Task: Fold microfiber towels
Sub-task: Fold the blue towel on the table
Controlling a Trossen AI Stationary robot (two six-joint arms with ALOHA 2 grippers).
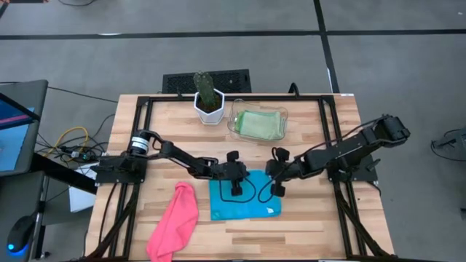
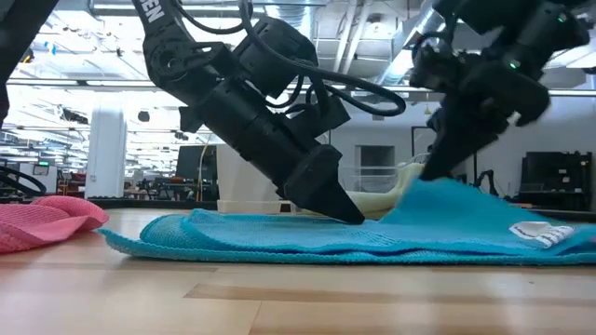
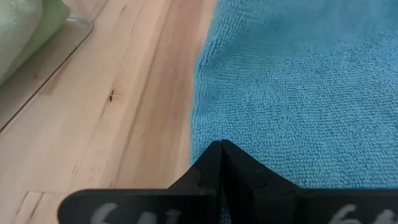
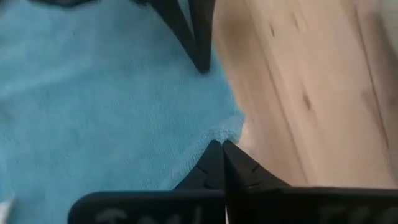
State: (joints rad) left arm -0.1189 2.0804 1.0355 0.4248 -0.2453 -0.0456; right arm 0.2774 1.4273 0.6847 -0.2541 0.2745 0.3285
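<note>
On table centre, blue towel flat, pink towel bunched beside it, green towel in tray near cactus. From above, both hands over blue towel's far edge. At table height: left hand pressed closed onto blue towel; right hand pinching blue corner, lifted. Wrist views: right hand clamped on edge, left hand's tips together at towel border.

Pink towel cut off left
</note>
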